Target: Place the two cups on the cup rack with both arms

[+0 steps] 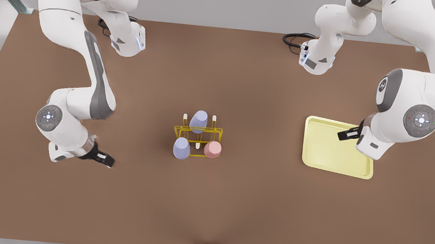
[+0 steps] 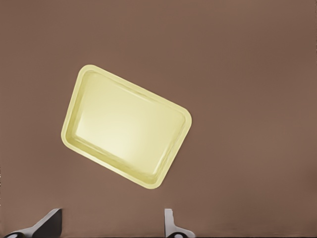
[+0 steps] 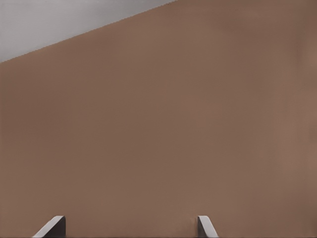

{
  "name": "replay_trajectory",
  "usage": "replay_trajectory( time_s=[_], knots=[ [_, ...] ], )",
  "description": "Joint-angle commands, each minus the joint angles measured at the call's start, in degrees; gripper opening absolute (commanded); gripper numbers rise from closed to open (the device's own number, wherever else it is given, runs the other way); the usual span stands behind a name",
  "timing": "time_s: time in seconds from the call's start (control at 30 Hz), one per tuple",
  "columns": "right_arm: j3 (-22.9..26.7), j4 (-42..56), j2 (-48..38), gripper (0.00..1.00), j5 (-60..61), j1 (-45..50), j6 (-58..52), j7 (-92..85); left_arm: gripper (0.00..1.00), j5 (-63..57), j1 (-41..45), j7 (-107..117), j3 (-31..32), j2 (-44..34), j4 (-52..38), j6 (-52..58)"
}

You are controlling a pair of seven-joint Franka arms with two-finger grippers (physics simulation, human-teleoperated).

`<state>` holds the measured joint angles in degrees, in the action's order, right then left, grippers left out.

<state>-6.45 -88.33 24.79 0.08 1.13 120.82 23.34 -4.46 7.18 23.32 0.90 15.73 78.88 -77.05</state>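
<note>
brown table (image 1: 232, 206) holds one rack (image 1: 198, 136) bearing three cups; both grippers' jaws spread, empty.

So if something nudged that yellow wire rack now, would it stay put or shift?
Probably shift. The cup rack is a thin wire frame, so likely light. Three cups sit on its pegs, the rear lavender cup tilted up high, so a bump may tip it. Both pincers hang open well away: left over the tray, right.
</note>
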Motion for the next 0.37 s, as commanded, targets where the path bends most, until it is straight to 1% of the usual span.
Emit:
replay_trajectory(
  time_s=[0.0, 0.1, 0.13, 0.2, 0.33],
  knots=[
    [0.3, 2.1, -4.2, 1.0, -1.0, -1.5, -16.0, -29.1, 1.0, 1.3, -0.3, -30.5, 0.0, 0.0, 0.0, 3.0],
    [0.7, 2.5, -13.9, 1.0, -4.0, -1.5, -29.6, -24.8, 1.0, 1.3, -0.8, -30.6, 0.0, 0.0, 0.3, 3.0],
    [0.4, 2.0, -15.6, 1.0, -3.9, -1.4, -31.4, -21.5, 1.0, 1.3, -0.8, -30.5, 0.0, 0.0, 0.3, 3.1],
    [0.6, -3.7, -23.5, 1.0, -3.8, -1.5, -31.2, -22.1, 1.0, 1.3, -0.9, -30.5, 0.0, 0.0, 0.5, 3.1],
    [0.8, -3.9, -24.4, 1.0, -3.7, -2.2, -31.7, -22.3, 1.0, 1.3, -0.7, -30.5, 0.0, 0.1, 0.7, 3.0]
  ],
)
